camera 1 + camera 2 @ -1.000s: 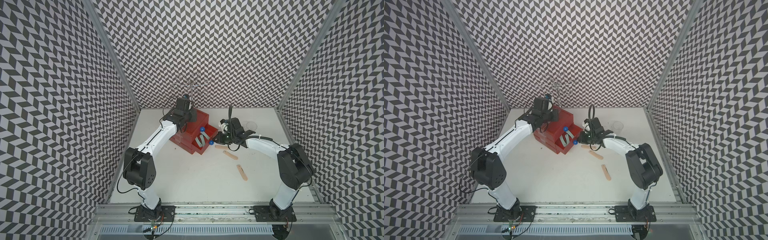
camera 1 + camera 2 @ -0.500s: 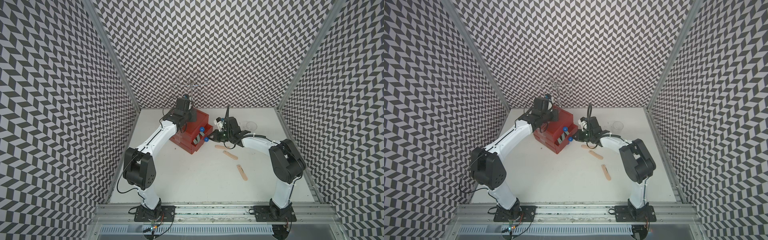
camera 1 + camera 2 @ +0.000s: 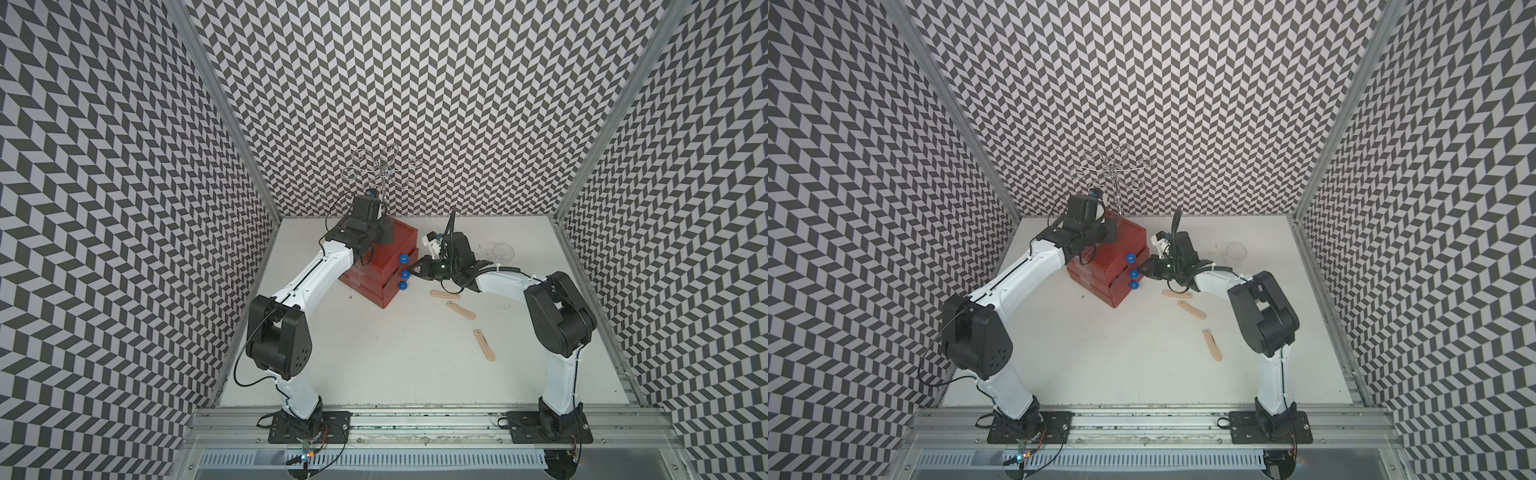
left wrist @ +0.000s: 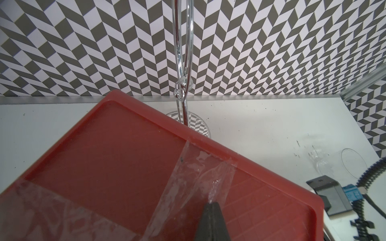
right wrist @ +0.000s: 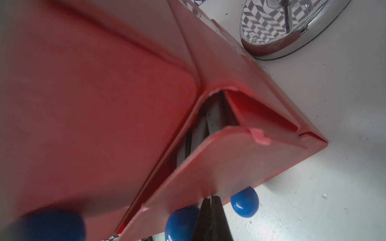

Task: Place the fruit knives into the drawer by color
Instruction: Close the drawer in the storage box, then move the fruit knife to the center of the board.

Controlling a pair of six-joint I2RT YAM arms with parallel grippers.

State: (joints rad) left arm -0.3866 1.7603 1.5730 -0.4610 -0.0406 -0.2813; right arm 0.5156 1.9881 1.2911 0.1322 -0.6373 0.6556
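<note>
The red drawer [image 3: 376, 266] [image 3: 1102, 266] stands at the back left of the table, with three blue knobs [image 3: 403, 274] on its front. My left gripper [image 4: 212, 203] [image 3: 386, 237] is shut, its tip resting on the taped top of the drawer [image 4: 117, 162]. My right gripper [image 5: 211, 198] [image 3: 411, 272] is shut and presses the drawer front [image 5: 229, 164] beside the middle knob [image 5: 181, 221]. That front stands slightly ajar, and grey sticks [image 5: 213, 121] show in the gap. Three peach-pink fruit knives [image 3: 446, 294] [image 3: 460, 310] [image 3: 484, 345] lie on the table to the right.
A clear cup [image 3: 503, 250] [image 4: 351, 164] stands upright at the back right. A chrome wire rack [image 3: 384, 174] stands right behind the drawer, its round base [image 5: 288, 27] close to the cabinet's corner. Patterned walls enclose the table on three sides.
The drawer that stood pulled out with grey-green knives in it has been pushed in by my right gripper until nearly shut. The left gripper has stayed on the cabinet top.
</note>
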